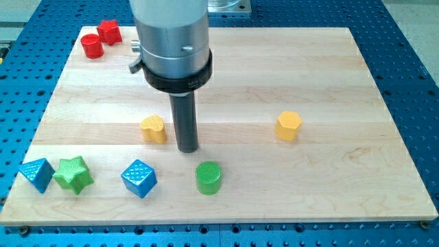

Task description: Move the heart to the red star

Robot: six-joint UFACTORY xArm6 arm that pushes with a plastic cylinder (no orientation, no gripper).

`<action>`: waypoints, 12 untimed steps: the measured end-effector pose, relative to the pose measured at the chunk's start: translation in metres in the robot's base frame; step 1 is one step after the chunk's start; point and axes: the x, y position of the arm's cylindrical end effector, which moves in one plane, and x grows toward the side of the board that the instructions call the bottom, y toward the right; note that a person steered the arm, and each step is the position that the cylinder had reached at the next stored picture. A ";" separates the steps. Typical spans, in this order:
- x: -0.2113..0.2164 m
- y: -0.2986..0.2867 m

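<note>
Tip (188, 149) sitting just right of yellow heart (153, 128) at mid-surface (274, 62), no gripper showing, red star (109, 31) lying far off at top left beside red cylinder (92, 46).

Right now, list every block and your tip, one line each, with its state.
my tip: down on the board, just to the view's right of the yellow heart, apart.
yellow heart: near centre, untouched.
red star: top left corner, beside the red cylinder.
red cylinder: upright.
yellow hexagon: alone at right.
green cylinder: upright, below the tip.
blue cube: tilted.
green star: lower left.
blue triangle: bottom left corner.
</note>
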 end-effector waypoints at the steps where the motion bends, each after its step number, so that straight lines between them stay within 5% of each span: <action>1: -0.007 -0.035; 4: -0.077 -0.097; 7: -0.046 -0.139; 10: -0.088 -0.127; 12: -0.165 -0.127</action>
